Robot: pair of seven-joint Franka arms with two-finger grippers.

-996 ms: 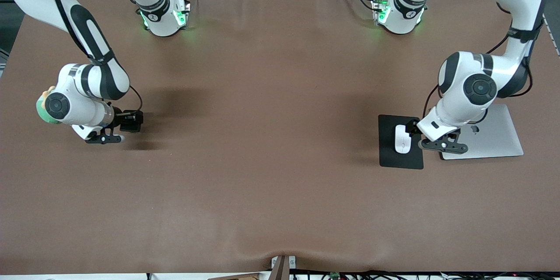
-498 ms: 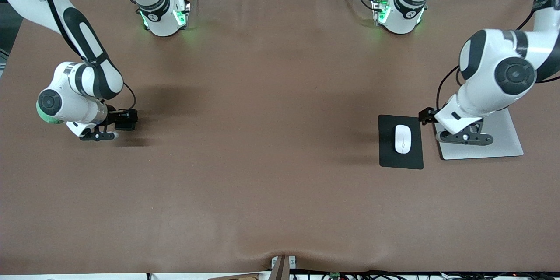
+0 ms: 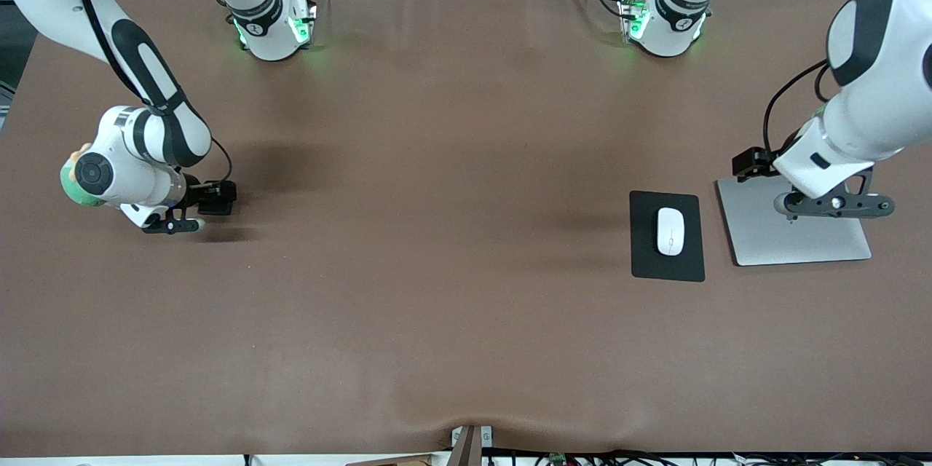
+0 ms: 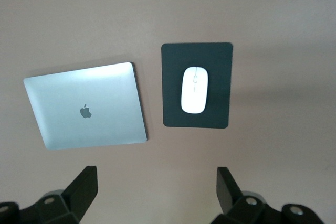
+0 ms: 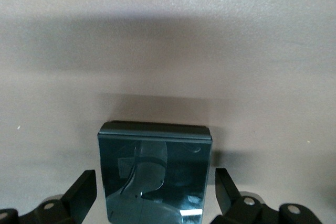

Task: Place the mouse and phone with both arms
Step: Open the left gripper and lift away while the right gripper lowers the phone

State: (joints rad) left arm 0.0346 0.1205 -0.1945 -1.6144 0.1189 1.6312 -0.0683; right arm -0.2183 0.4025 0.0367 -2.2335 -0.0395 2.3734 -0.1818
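The white mouse (image 3: 670, 231) lies on a black mouse pad (image 3: 646, 262) toward the left arm's end of the table. It also shows in the left wrist view (image 4: 194, 89). My left gripper (image 3: 834, 205) is open and empty, up over the silver laptop (image 3: 801, 240), apart from the mouse. In the left wrist view the left gripper (image 4: 156, 187) has bare table between its fingers. The black phone (image 5: 155, 182) lies flat between the open fingers of my right gripper (image 5: 155, 195), with a gap on each side. In the front view my right gripper (image 3: 171, 224) sits low at the table and hides the phone.
The closed silver laptop (image 4: 86, 106) lies beside the mouse pad (image 4: 173, 108), toward the left arm's end. The brown table cover (image 3: 437, 233) has a wide bare middle. Both arm bases (image 3: 273, 25) stand at the edge farthest from the front camera.
My left gripper has moved away from the mouse and up, from beside the mouse pad to over the laptop. My right gripper has shifted only slightly around the phone.
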